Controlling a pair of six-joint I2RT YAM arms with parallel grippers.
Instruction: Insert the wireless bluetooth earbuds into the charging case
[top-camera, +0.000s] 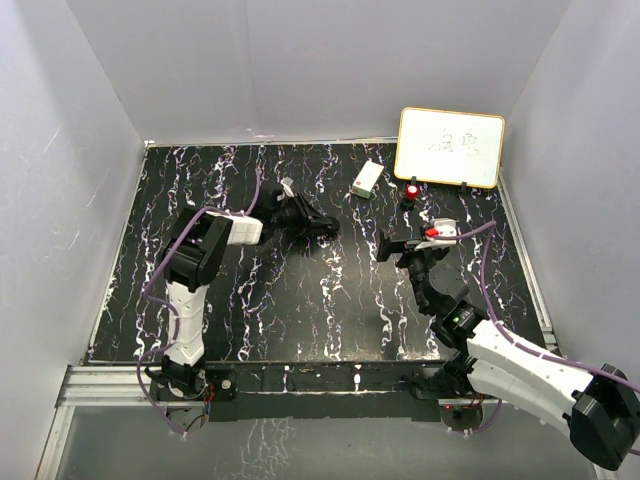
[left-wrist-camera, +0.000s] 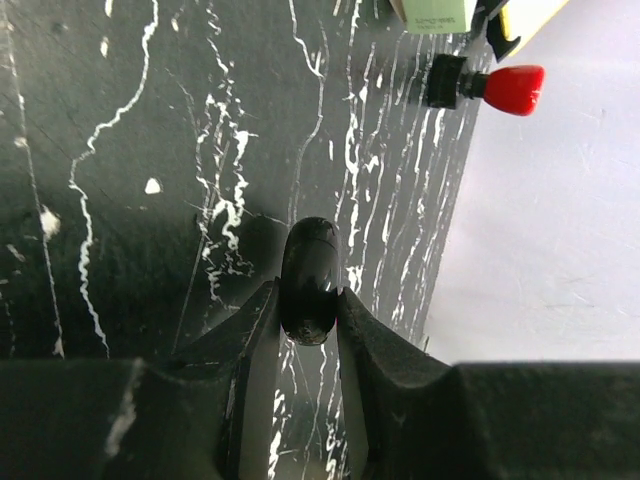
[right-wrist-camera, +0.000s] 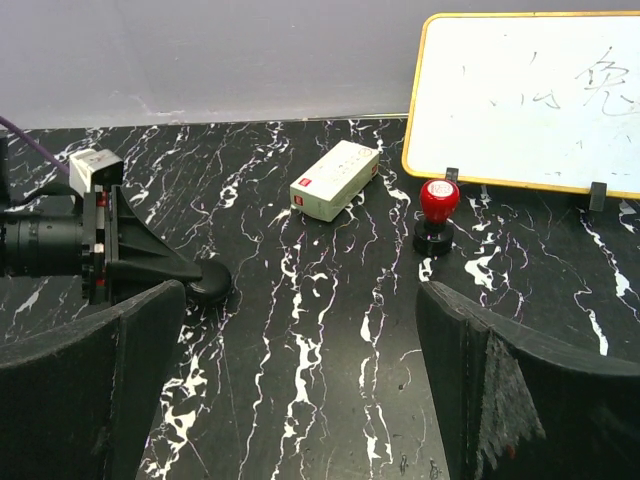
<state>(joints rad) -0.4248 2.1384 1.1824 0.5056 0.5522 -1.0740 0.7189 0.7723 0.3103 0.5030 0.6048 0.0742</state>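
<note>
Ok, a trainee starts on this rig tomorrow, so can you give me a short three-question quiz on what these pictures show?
1. Which hand is shut on the black puck? A) left B) right C) neither
2. True or false: the right hand stands open and empty.
3. Fill in: the red-topped knob stands just in front of the ____.
Key: 1 A, the left hand. 2 True. 3 The whiteboard.
</note>
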